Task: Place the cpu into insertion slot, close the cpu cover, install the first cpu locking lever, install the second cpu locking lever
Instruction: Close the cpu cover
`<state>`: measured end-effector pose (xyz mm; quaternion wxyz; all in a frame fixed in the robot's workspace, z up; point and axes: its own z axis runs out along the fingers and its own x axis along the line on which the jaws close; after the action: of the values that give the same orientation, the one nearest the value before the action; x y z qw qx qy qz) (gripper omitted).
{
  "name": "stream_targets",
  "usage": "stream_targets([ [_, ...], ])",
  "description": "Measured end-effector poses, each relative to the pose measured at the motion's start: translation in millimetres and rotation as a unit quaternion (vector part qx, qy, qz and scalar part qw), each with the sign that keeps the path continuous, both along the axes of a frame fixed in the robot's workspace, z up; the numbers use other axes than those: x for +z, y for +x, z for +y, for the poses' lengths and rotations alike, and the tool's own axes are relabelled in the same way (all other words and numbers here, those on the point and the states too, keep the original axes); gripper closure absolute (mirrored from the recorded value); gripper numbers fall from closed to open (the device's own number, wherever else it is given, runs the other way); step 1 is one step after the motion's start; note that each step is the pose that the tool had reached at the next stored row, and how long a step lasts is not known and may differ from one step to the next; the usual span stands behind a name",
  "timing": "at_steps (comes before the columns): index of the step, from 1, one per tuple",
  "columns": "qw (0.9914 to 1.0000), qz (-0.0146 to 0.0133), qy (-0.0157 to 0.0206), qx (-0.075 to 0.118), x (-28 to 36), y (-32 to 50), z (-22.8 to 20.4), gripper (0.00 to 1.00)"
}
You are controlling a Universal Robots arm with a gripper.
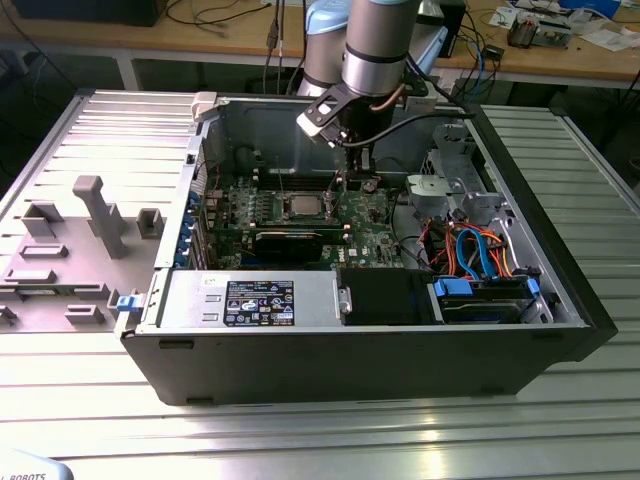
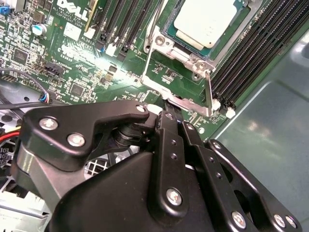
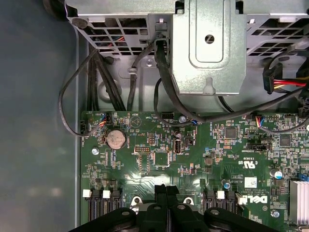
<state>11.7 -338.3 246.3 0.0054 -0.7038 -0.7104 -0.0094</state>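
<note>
Beside the seated cpu [image 2: 207, 21], the gripper [image 2: 175, 118] hovers closed tight, gripping nothing

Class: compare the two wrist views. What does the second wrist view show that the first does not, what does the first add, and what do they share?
Second wrist view: the square silver-grey cpu, the thin silver cpu cover raised open beside it, and long black memory slots. First wrist view: a round silver coin battery, a grey metal drive cage and black cables. Both: the green motherboard and the shut black gripper.
</note>
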Motion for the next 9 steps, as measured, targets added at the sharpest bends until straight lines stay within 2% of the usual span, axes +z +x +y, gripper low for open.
stream_targets([
  [9,1.00000,0.0000,0.0000,0.000,-0.6,-3.0,0.0,0.89],
])
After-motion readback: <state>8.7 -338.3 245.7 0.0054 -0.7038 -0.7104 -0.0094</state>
